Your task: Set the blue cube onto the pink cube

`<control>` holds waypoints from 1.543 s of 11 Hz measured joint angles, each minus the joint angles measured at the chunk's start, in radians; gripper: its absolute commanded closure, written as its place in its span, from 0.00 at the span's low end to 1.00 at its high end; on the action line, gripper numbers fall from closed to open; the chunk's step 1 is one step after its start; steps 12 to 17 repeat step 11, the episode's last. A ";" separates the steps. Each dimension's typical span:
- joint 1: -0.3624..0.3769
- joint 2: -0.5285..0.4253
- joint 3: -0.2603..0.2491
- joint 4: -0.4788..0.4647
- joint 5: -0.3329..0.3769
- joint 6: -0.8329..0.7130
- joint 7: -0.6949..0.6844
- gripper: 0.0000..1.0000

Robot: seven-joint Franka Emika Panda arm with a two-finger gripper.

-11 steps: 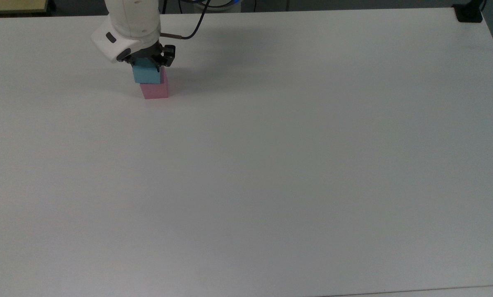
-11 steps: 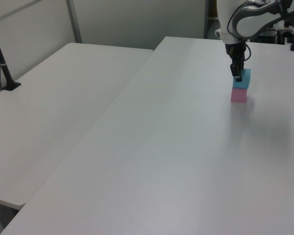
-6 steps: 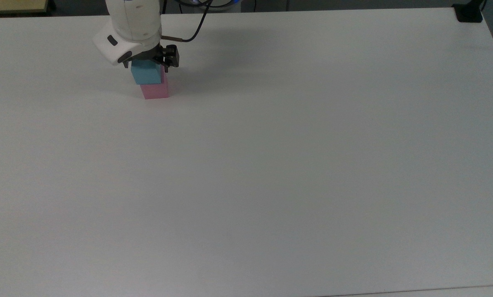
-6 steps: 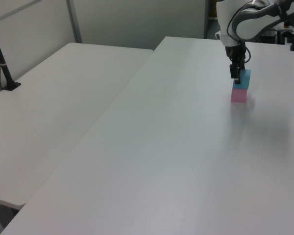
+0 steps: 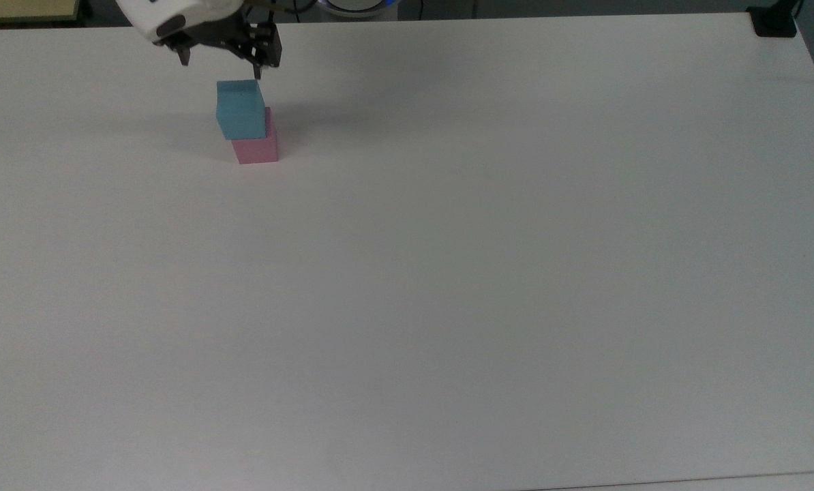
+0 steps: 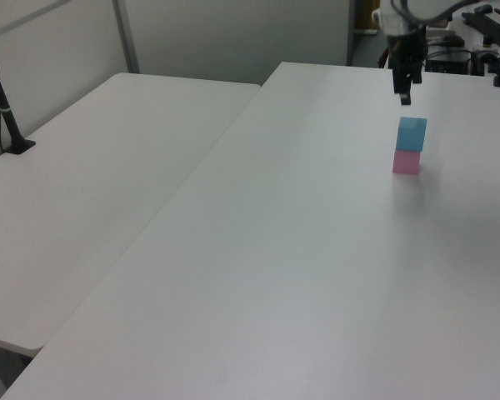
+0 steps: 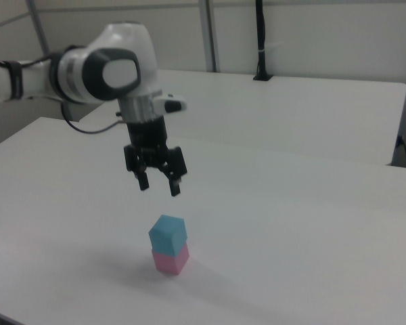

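Pink cube sits on the white counter, far left in the top view. Blue cube rests on top of it. Tool hangs above the stack, fingers apart, holding nothing.

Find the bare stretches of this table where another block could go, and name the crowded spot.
Nearly all the white table is bare: everything on the top view's right of the stack, and the whole near side below it. The one crowded spot is the blue cube on the pink cube, with the open gripper above.
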 measured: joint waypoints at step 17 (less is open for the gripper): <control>0.000 -0.142 -0.034 0.107 0.123 -0.021 -0.078 0.00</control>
